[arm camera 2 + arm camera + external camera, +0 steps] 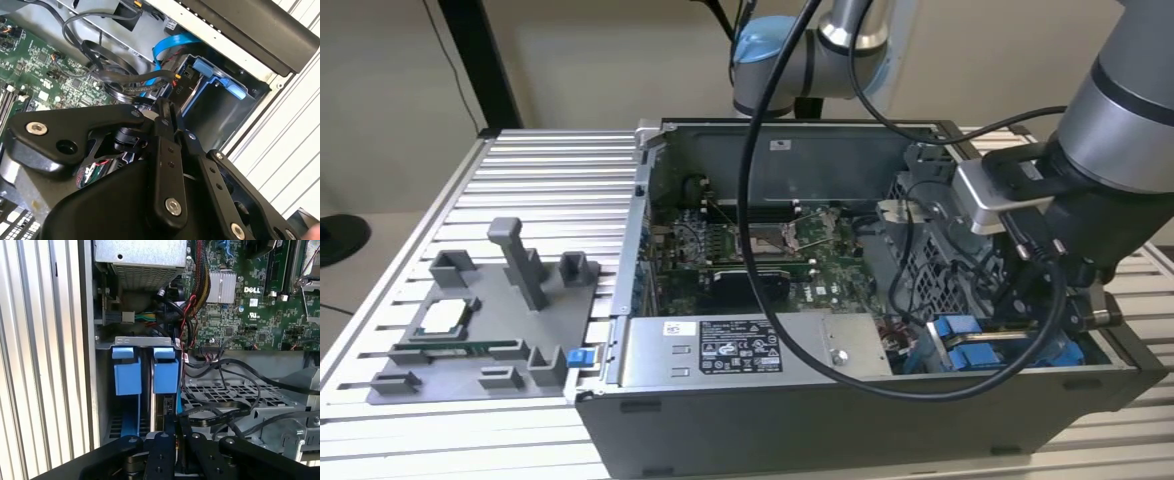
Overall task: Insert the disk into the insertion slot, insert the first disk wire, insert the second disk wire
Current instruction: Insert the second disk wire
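My black metal pincer [176, 440] is pinched together on a thin black cable [220, 416] beside the blue plastic clips [145, 371], above the ribbed metal table [534, 190]

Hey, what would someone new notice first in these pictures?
Probably the open computer case on the ribbed metal table, its green motherboard exposed. Next, the robot arm reaching down into the case at the exterior view's right, where bright blue clips mark the drive bay.
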Action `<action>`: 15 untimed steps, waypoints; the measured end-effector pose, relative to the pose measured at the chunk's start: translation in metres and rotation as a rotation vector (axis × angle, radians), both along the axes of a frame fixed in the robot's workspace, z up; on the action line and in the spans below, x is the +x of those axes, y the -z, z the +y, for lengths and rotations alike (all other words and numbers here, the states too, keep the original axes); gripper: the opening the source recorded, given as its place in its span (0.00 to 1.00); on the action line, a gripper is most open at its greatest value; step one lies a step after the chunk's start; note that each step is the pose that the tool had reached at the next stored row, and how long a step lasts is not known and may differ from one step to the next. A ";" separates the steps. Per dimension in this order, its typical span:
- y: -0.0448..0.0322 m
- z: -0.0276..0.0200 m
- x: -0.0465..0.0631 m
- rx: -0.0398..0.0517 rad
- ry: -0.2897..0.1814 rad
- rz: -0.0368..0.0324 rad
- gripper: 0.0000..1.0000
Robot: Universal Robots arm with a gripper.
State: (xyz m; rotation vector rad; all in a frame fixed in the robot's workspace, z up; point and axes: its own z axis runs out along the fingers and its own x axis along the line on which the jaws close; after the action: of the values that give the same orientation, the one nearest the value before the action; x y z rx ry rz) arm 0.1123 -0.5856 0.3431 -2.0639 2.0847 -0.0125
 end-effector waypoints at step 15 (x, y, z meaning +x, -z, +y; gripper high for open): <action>0.0028 -0.0002 0.000 -0.0091 0.000 -0.0157 0.00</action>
State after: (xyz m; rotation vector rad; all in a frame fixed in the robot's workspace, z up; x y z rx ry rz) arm 0.1121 -0.5858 0.3404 -2.0621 2.0794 -0.0382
